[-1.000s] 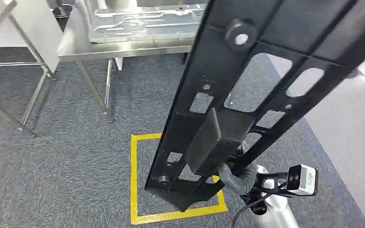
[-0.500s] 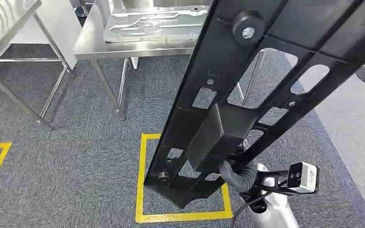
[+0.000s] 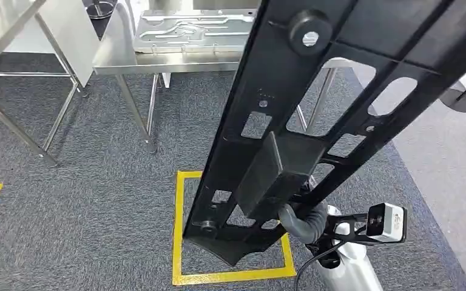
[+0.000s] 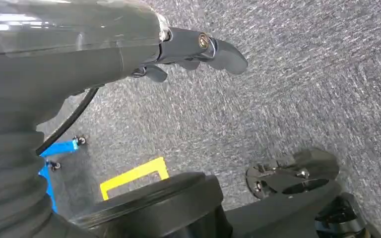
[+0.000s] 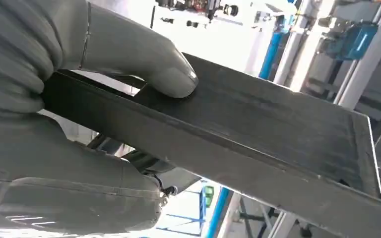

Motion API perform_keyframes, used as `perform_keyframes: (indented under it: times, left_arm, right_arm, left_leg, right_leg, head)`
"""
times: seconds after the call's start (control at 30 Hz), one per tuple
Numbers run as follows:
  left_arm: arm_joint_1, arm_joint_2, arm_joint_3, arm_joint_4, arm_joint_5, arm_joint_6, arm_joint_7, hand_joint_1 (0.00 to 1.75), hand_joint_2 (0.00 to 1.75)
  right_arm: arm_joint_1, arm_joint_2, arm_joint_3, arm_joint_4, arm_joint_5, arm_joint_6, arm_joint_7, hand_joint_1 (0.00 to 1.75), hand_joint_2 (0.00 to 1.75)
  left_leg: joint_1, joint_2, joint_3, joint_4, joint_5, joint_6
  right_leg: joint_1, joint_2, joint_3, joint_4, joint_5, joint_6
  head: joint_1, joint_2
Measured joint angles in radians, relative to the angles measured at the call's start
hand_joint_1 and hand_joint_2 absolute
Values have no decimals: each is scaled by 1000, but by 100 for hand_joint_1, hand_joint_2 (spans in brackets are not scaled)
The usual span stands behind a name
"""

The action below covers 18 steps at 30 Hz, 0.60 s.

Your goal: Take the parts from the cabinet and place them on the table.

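A long black part (image 3: 315, 103) with several cutouts and a boxy block on its face rises from low centre to the top right of the head view. My right hand (image 3: 303, 223) grips it near its lower end, under the block. The right wrist view shows my right hand (image 5: 54, 99) closed around the part's flat black edge (image 5: 278, 129), thumb pressed on top. A steel table (image 3: 176, 60) stands ahead, carrying a silver stamped panel (image 3: 194, 30). My left hand (image 4: 188, 47) hangs over the grey carpet with nothing in it, fingers loosely apart.
A yellow taped square (image 3: 177, 242) marks the carpet just in front of me, partly hidden by the part. A second steel table (image 3: 0, 24) stands at the far left, its legs angled across the floor. A round stand base (image 3: 461, 100) sits at the right.
The whole picture has shifted: the camera moved, so the table and yellow square sit further right than a second ago. The black part stays in my right hand.
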Motion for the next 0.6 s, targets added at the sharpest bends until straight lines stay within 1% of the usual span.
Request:
perform_keyframes:
  times: [0.03,0.07,0.1,0.13,0.17,0.2,0.23,0.3,0.33,0.37,0.4,0.47,0.5,0.53,0.57,0.6]
  left_arm:
    - [0,0,1,0,0,0,0,0,175]
    - [-1,0,2,0,0,0,0,0,175]
    - [-1,0,2,0,0,-2,0,0,175]
    - [-1,-1,2,0,0,-2,0,0,175]
    - [-1,-1,2,0,0,-2,0,0,175]
    - [-1,-1,2,0,0,-2,0,0,175]
    - [-1,-1,3,0,0,-2,0,0,175]
    - [-2,-1,3,0,0,-2,-1,0,175]
    - [-3,0,3,0,1,-2,-1,0,175]
    - [-3,0,3,0,1,-2,-1,0,175]
    - [-3,0,4,0,2,-2,-2,0,175]
    - [-10,0,6,0,4,-2,-8,0,175]
    - [-14,0,7,0,5,-2,-9,0,175]
    - [-17,0,7,0,4,-2,-10,0,175]
    - [-16,0,8,0,4,-2,-9,0,175]
    - [-14,1,8,0,3,-2,-9,0,175]
  right_arm:
    - [1,0,0,1,0,-2,0,175,175]
    - [1,0,0,1,0,-3,0,175,175]
    - [0,0,0,1,0,-4,0,175,175]
    - [0,0,0,1,0,-5,0,175,175]
    - [-2,0,0,1,0,-6,0,175,175]
    - [-2,0,0,1,0,-7,1,175,175]
    - [-2,0,0,1,-1,-7,1,175,175]
    - [-2,0,0,1,0,-6,3,175,175]
    - [-2,0,0,0,-1,-6,3,175,175]
    - [-3,0,0,0,0,-5,3,175,175]
    - [-4,0,0,0,0,-5,3,175,175]
    - [-3,0,0,0,0,-5,3,175,175]
    - [-3,0,0,1,0,-5,3,175,175]
    - [-2,0,0,1,0,-5,4,175,175]
    - [-3,0,0,1,0,-5,4,175,175]
    - [-3,0,0,1,0,-5,4,175,175]
  left_leg:
    - [-1,2,1,0,-1,1]
    - [-2,4,2,2,-2,0]
    - [-3,4,4,3,-5,-1]
    - [-3,4,7,6,-8,-4]
    - [-3,4,7,8,-11,-6]
    - [-11,3,2,16,-16,-12]
    - [-10,3,0,13,-15,-16]
    - [-7,5,4,8,-15,-26]
    - [-9,3,2,13,-22,-33]
    - [-6,1,-3,33,-36,-40]
    - [-5,0,-27,86,-69,-45]
    - [0,0,-109,260,-148,-56]
    - [1,0,-138,320,-163,-59]
    - [3,0,-146,334,-153,-60]
    - [6,0,-129,298,-120,-61]
    - [9,0,-95,226,-72,-62]
  right_leg:
    - [0,-1,-3,0,13,0]
    - [0,-1,20,-51,52,-3]
    - [0,-1,64,-139,100,-7]
    - [1,-3,116,-240,146,-13]
    - [4,-7,145,-303,148,-19]
    - [9,-7,150,-316,145,-19]
    - [10,-7,146,-313,145,-20]
    - [13,-5,146,-313,144,-28]
    - [1,-5,151,-322,148,-35]
    - [1,-6,155,-326,148,-38]
    - [0,-6,156,-326,147,-44]
    - [0,-8,157,-326,145,-47]
    - [0,-8,158,-325,144,-47]
    - [-1,-7,160,-325,143,-47]
    - [-2,-4,163,-325,141,-45]
    - [-3,-1,168,-324,138,-42]
  head:
    - [0,0]
    - [0,0]
    - [0,0]
    - [0,0]
    - [0,0]
    - [0,0]
    - [0,0]
    - [0,0]
    - [0,0]
    - [0,0]
    - [0,0]
    - [0,0]
    - [0,0]
    - [0,0]
    - [0,0]
    - [0,0]
